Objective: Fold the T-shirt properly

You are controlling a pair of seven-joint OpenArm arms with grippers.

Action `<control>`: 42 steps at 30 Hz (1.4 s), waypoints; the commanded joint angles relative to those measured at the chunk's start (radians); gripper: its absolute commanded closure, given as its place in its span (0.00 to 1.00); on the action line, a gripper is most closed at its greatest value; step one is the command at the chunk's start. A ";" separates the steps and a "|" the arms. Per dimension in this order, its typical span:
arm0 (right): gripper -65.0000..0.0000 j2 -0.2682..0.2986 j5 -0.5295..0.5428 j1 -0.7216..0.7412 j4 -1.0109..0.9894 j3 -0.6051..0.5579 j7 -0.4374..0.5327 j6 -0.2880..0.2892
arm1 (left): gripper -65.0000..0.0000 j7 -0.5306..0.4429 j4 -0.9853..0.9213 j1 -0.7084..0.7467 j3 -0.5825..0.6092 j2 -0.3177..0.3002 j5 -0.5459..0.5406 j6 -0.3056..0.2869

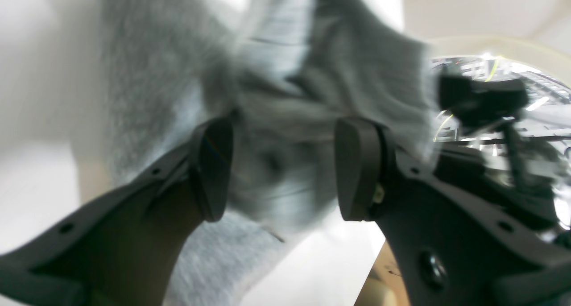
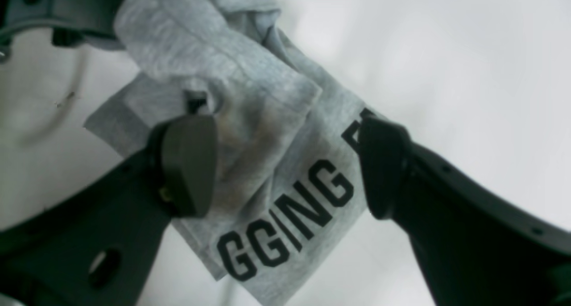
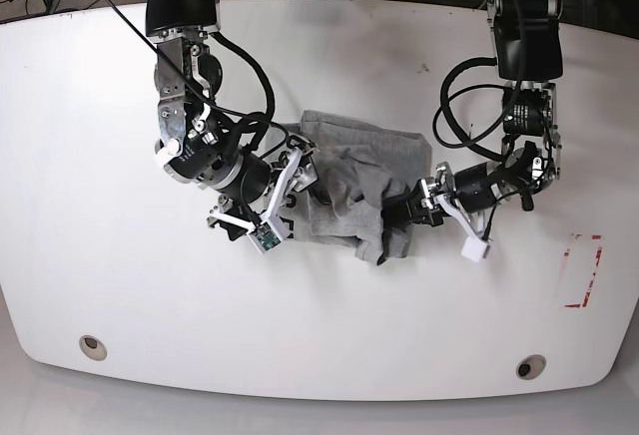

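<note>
The heather-grey T-shirt (image 3: 349, 171) lies crumpled in the middle of the white table (image 3: 100, 255), between my two arms. In the right wrist view the T-shirt (image 2: 267, 118) is bunched, with black letters "GGING" (image 2: 285, 221) facing up. My right gripper (image 2: 285, 167) is open, its jaws wide apart on either side of the cloth; in the base view the right gripper (image 3: 298, 181) is at the shirt's left edge. My left gripper (image 1: 285, 170) is open with blurred grey T-shirt cloth (image 1: 276, 96) between its jaws; in the base view the left gripper (image 3: 397, 217) is at the shirt's lower right edge.
A red marking (image 3: 582, 273) is on the table at the right. Two round holes (image 3: 92, 346) (image 3: 530, 366) sit near the front edge. Cables run along the back edge. The table's edge (image 1: 374, 261) shows in the left wrist view.
</note>
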 commanded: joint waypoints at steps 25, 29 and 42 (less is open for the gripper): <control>0.30 -0.112 0.004 0.029 -0.012 -0.055 0.030 0.010 | 0.47 -0.020 0.033 0.050 -0.384 -0.423 -0.056 -0.008; 0.30 -0.134 0.006 0.050 -0.058 -0.096 0.032 0.010 | 0.47 -0.017 0.033 0.061 -0.412 -0.424 -0.004 -0.008; 0.30 -0.159 -0.017 0.127 -0.170 -0.320 0.064 0.003 | 0.47 -0.017 0.037 0.167 -0.427 -0.415 0.040 -0.008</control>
